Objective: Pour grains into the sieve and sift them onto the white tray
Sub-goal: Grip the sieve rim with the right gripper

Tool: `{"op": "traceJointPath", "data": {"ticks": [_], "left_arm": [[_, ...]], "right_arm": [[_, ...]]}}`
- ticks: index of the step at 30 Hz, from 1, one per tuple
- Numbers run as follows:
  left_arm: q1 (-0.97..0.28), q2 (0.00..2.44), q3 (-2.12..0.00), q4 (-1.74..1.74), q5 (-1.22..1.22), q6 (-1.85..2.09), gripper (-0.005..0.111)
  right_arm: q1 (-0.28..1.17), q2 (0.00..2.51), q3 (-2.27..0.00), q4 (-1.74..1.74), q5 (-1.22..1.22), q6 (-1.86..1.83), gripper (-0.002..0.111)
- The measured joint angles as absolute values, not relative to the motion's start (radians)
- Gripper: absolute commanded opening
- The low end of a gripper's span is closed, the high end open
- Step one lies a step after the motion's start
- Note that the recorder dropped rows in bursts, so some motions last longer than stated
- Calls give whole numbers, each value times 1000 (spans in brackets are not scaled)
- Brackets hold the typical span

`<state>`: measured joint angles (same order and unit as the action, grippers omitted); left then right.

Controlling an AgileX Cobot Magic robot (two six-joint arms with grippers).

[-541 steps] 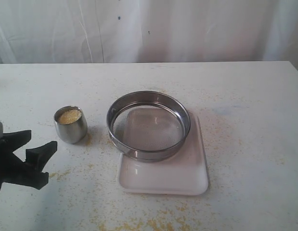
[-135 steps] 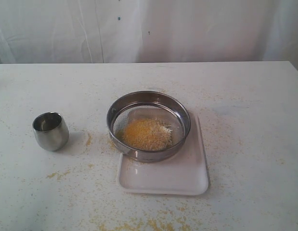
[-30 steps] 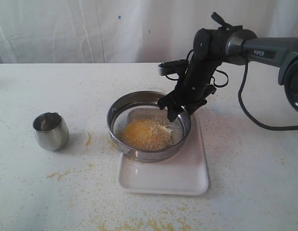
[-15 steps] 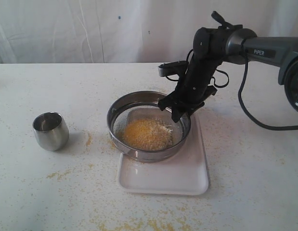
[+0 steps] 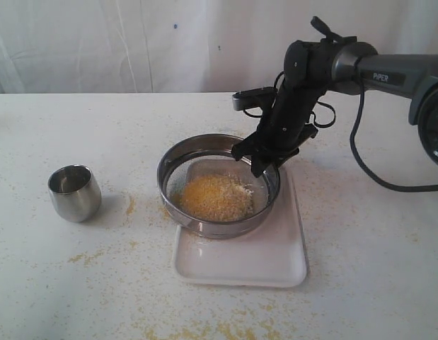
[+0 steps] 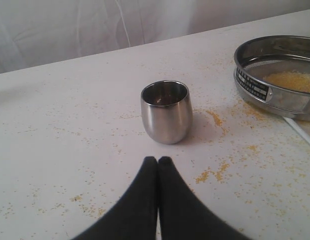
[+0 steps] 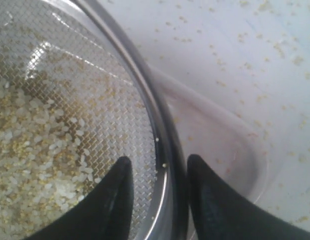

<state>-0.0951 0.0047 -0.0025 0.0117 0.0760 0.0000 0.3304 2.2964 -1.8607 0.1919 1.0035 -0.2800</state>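
"PIPER" marks the right arm [image 5: 399, 71]; a label [image 6: 252, 86] on the sieve [image 6: 290, 101] seems illegible.

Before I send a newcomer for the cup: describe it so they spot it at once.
Start at the flat white rectangular tray mid-table, carrying the wide round steel mesh sieve. Left of both, alone on the speckled white table, stands the small rounded steel cup: narrow and solid-walled, unlike the grain-filled sieve.

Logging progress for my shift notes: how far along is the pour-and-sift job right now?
Done: the small steel cup looks empty and the yellow-beige grains lie heaped in the round steel mesh sieve. In hand: the right gripper, fingers open, straddles the sieve's rim. Left: sifting; the flat white tray shows no grains on its bare part.
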Motion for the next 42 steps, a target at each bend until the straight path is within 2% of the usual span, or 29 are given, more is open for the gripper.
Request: {"op": "traceJointPath", "data": {"ticks": [5,10,21,42], "left_arm": [[-95,5,-3,12,76,0,0],[-95,5,-3,12,76,0,0],[-95,5,-3,12,76,0,0],[-95,5,-3,12,76,0,0]], "right_arm": [[330,2321,-1861,192,1010,-280,41],[330,2327,-1865,198,1010,-272,39],[332,2329,-1872,214,1010,-262,0],[333,2189,-1863,143,1082,-271,0]]}}
